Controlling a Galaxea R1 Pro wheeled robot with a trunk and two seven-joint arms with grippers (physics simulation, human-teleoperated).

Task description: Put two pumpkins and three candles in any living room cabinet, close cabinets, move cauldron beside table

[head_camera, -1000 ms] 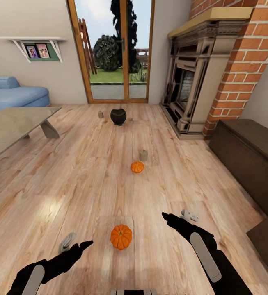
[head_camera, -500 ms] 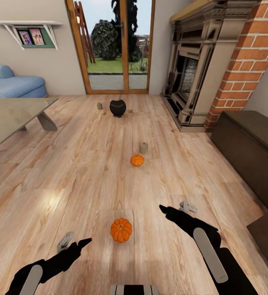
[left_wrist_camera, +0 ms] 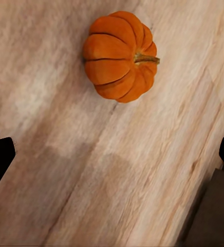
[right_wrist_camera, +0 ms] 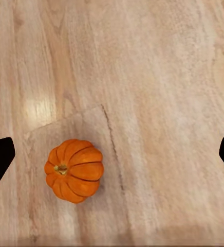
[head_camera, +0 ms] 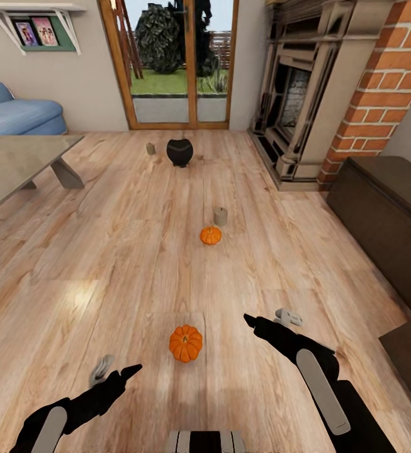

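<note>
Pumpkin [head_camera: 185,343] on floor between open pincers; cabinet [head_camera: 388,220] right.

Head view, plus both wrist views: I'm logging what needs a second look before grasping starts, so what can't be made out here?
- Third beige-grey stubby candle: the head view shows two, one by the round black cauldron, one near the far small orange ribbed pumpkin.
- Long dark-brown wood cabinet: cut off by the head view's right edge; drawer state unclear.
- Glossy grey coffee table: cut off at the left edge.
- Candle wicks: too small.
</note>
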